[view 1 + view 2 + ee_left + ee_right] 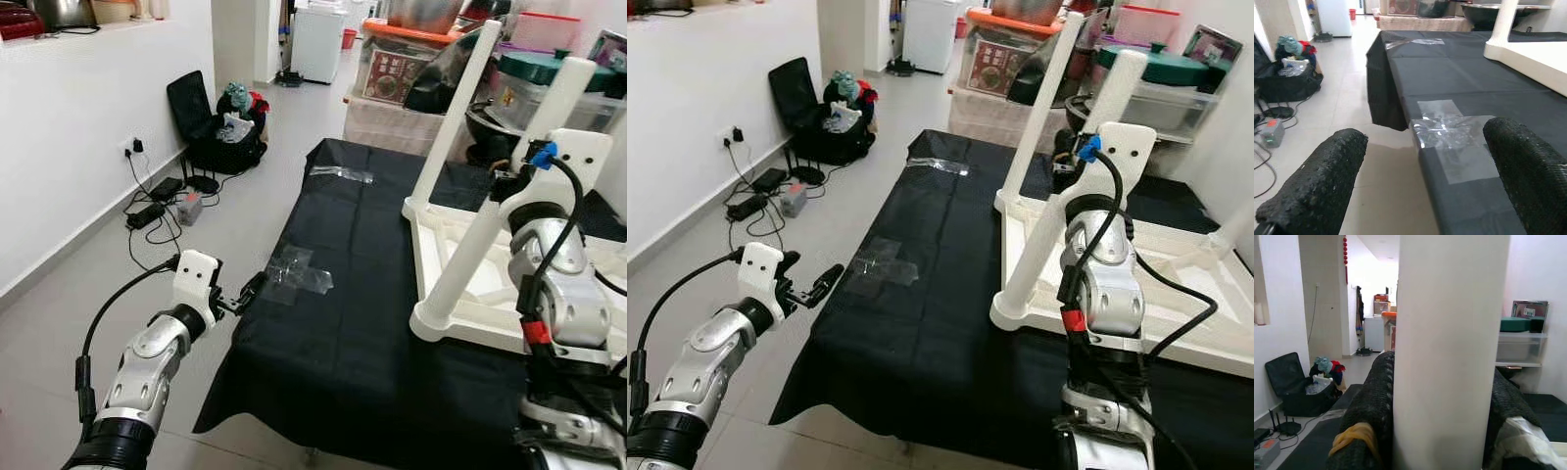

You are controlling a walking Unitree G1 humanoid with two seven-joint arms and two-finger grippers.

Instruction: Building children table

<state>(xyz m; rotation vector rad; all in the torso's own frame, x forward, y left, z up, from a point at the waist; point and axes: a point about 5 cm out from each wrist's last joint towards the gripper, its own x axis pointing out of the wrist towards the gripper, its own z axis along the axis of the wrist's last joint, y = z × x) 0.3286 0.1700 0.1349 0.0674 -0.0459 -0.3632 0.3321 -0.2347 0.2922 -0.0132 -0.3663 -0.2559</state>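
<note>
Nearest, the left gripper (247, 294) is held with fingers (1317, 186) spread wide and empty, at the left edge of the black cloth-covered table (343, 323), near strips of clear tape stuck to the cloth. To the right, the upturned white children's table (1136, 284) lies on the cloth, legs raised. Farther on, the right gripper (1442, 401) is clamped around one white cylindrical leg (1043, 230).

Black-draped table (343, 362) with upturned white children's table (490, 294) and clear tape (299, 274).
</note>
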